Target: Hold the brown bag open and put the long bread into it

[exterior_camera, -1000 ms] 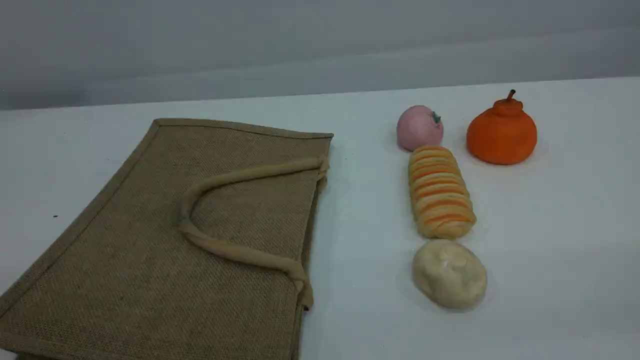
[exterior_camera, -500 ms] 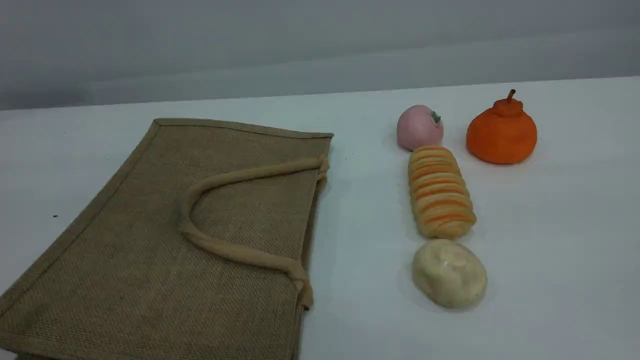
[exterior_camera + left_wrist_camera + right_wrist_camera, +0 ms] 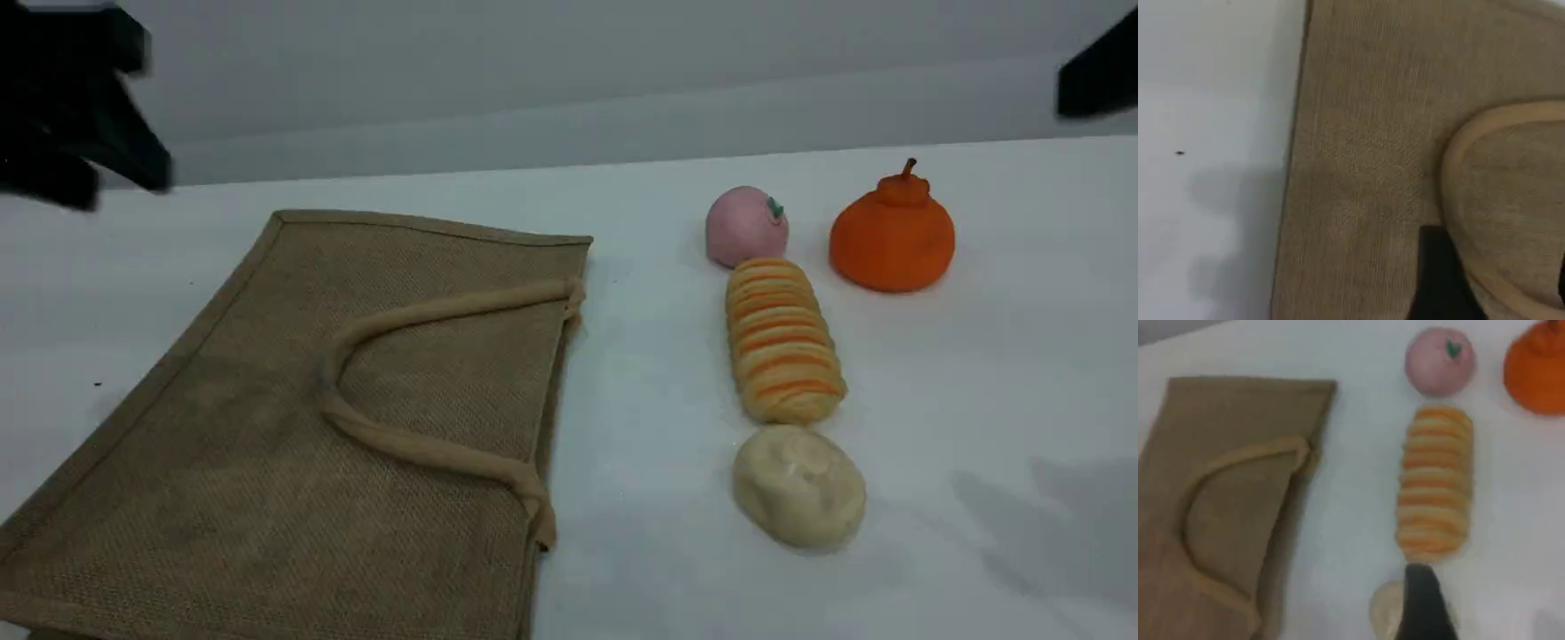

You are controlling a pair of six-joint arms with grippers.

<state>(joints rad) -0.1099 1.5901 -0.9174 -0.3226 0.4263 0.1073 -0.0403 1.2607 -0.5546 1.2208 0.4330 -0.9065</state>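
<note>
Bag [image 3: 293,427] lies flat on table [image 3: 640,551], bread [image 3: 782,342] well right of it. Left pincer [image 3: 1491,293] open above handle [image 3: 1458,200]; right pincer's [image 3: 1421,607] state unclear.

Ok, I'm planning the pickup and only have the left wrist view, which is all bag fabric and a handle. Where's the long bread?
Observer: The long bread lies on the table to the right of the brown bag, clear of it.
Operator: Anything crowding it?
Observer: A pink fruit sits close to its far end and a cream bun close to its near end.
Operator: And the bag's mouth?
Observer: The bag lies flat, and its handle edge faces the bread.
</note>
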